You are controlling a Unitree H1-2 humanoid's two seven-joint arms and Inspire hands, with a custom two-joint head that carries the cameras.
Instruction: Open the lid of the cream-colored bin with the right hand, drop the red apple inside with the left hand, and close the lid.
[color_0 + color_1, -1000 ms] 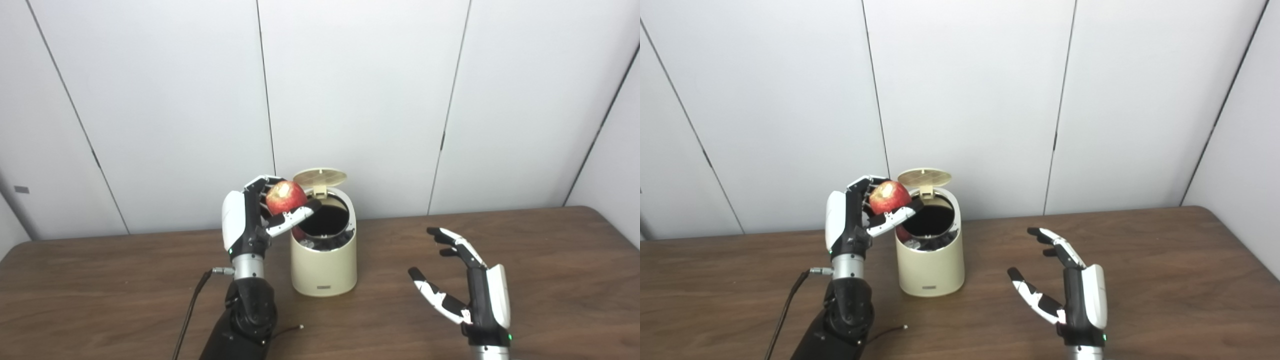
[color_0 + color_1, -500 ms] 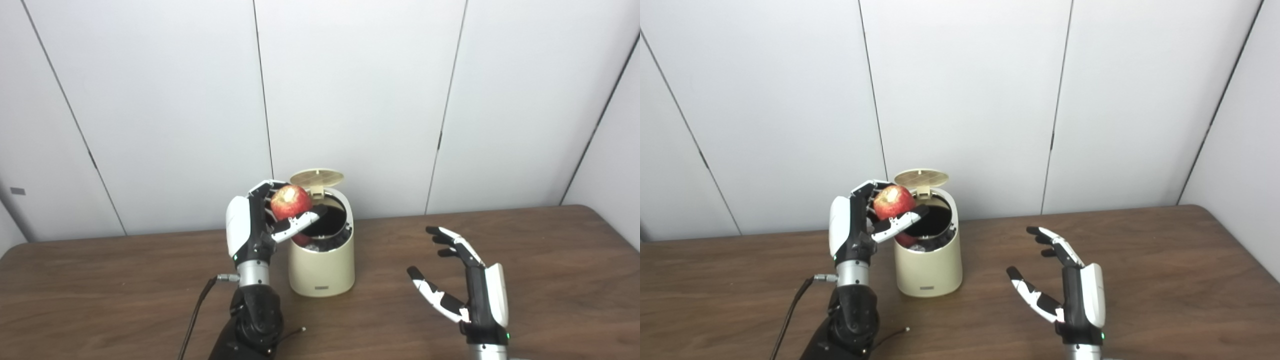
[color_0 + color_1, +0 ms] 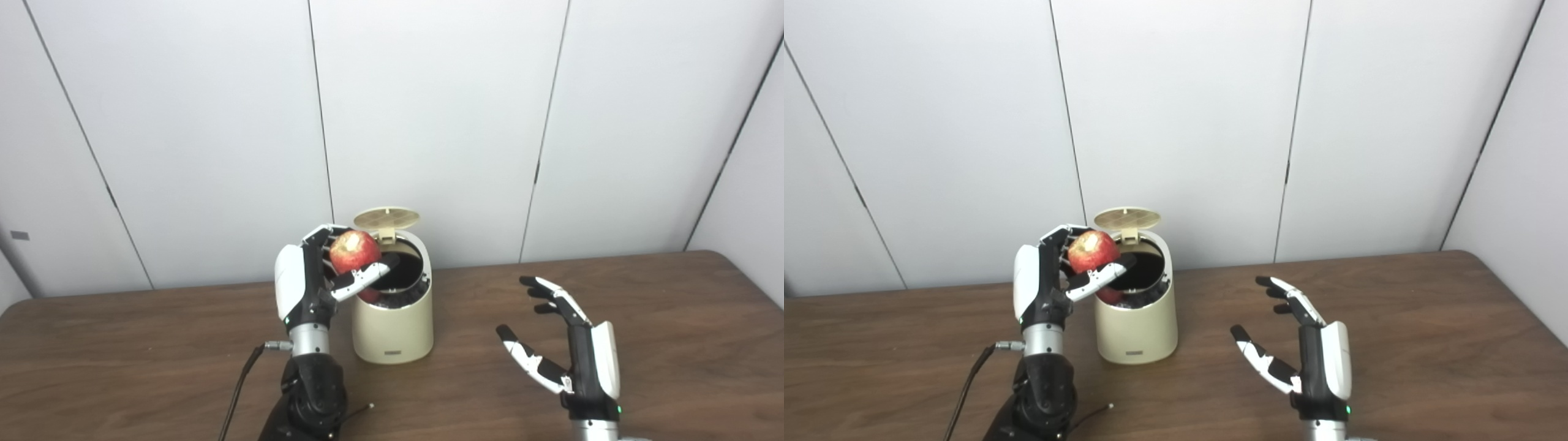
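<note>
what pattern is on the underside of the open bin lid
A grid of small squares, in the same cream colour as the bin. The lid shows it best in the left eye view.

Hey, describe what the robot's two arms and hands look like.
Both the left hand and the right hand have white shells over black frames, with black-and-white fingers, silver wrist cuffs and a small green light. The left forearm is black, with a dark cable plugged in at the wrist.

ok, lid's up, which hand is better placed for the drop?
Left. The left hand already holds the red apple at the rim of the open bin. The right hand is open, apart from the bin, holding nothing.
</note>
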